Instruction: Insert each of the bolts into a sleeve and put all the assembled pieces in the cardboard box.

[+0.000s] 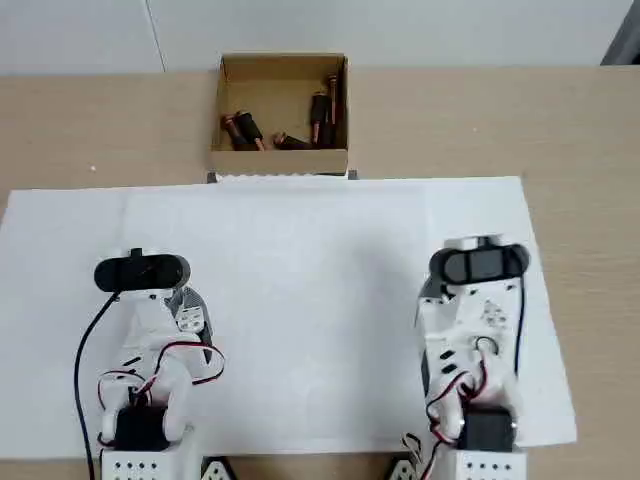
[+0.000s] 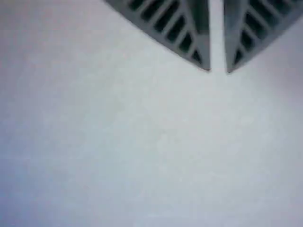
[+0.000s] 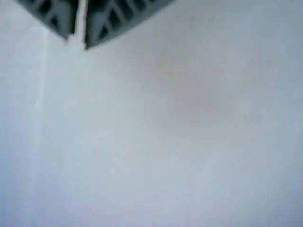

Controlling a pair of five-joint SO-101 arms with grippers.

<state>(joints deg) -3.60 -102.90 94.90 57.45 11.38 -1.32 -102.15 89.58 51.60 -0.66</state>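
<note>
I see the assembled pieces [image 1: 243, 131] lying inside the cardboard box [image 1: 283, 158], some by one side wall, others by the opposite wall; the box sits on the counter [image 1: 90, 130], just beyond the far edge of a white sheet [image 1: 320, 260]; the left gripper [image 2: 218, 70] hangs over that sheet, fingers clenched to a thin slit, grasping nothing; the right gripper [image 3: 75, 41] likewise.
</note>
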